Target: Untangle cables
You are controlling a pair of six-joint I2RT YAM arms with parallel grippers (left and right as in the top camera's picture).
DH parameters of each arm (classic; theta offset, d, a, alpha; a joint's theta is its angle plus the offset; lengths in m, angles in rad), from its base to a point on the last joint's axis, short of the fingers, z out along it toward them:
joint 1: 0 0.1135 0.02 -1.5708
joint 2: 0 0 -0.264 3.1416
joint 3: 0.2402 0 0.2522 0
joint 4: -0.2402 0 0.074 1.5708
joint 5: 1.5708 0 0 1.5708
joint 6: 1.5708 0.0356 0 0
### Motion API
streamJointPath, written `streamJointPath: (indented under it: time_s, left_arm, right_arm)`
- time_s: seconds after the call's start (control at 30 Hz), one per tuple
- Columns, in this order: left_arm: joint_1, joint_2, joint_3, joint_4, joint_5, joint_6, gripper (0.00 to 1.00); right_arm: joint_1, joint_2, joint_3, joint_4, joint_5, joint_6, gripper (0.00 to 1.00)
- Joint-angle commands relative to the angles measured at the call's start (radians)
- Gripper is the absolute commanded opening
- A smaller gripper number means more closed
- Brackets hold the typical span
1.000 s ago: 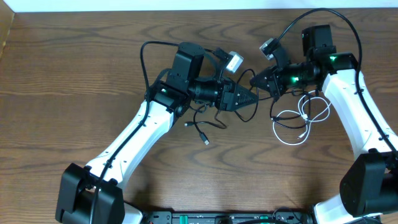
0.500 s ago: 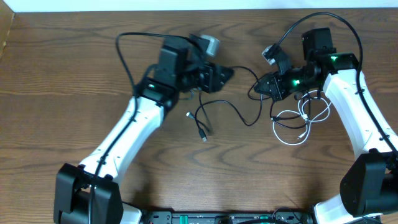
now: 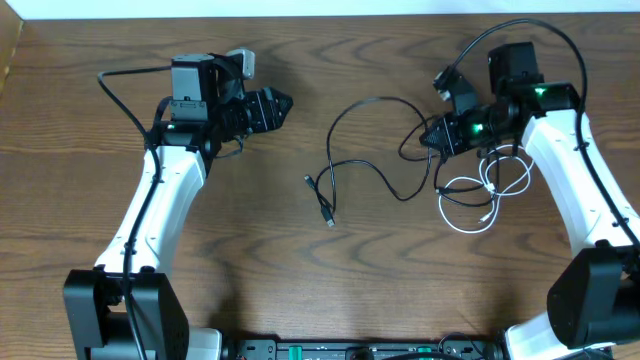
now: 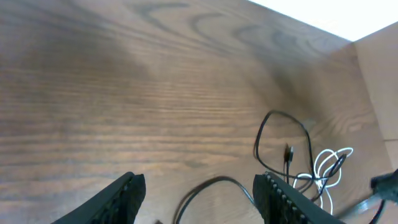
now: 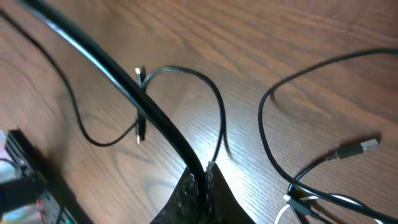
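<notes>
The black cable point(image 3: 376, 99) lies spread in loose loops over the middle of the table, with one plug point(image 3: 329, 218) toward the front. My right gripper point(image 3: 428, 140) is shut on this cable near its right end; the right wrist view shows it pinched between the shut fingertips point(image 5: 204, 177), with the thin cord point(image 5: 217, 106) curving away. The white cable point(image 3: 468, 231) is coiled just right of that, under my right arm, and shows in the wrist view point(image 5: 292, 208). My left gripper point(image 3: 282, 103) is far left, open and empty point(image 4: 202, 199), with both cables point(image 4: 273, 118) ahead of it.
The wooden table's back edge meets a white strip behind both arms. Thick black arm wires arch over each wrist point(image 3: 520, 25). A black plug with a silver tip point(image 5: 364, 145) lies next to the white coil.
My left arm has swung from the centre back to the far left, its jaws wider. The black cable has dropped and spread out on the table. My right gripper has barely moved.
</notes>
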Motion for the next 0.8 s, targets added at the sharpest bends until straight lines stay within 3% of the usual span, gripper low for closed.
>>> streamJointPath:
  time_s: [0.0, 0.33, 0.77]
  left_arm:
    - [-0.002, 0.004, 0.004, -0.034, 0.019, 0.013, 0.61]
    - [-0.002, 0.004, 0.004, -0.06, 0.02, 0.06, 0.6]
    - [-0.003, 0.004, 0.004, -0.116, 0.02, 0.06, 0.6]
  right_arm:
    - [0.003, -0.072, 0.086, -0.013, -0.008, 0.114, 0.01]
    - [0.002, -0.179, 0.232, -0.198, 0.144, 0.182, 0.01]
    - [0.002, -0.325, 0.452, -0.372, 0.125, 0.266, 0.01]
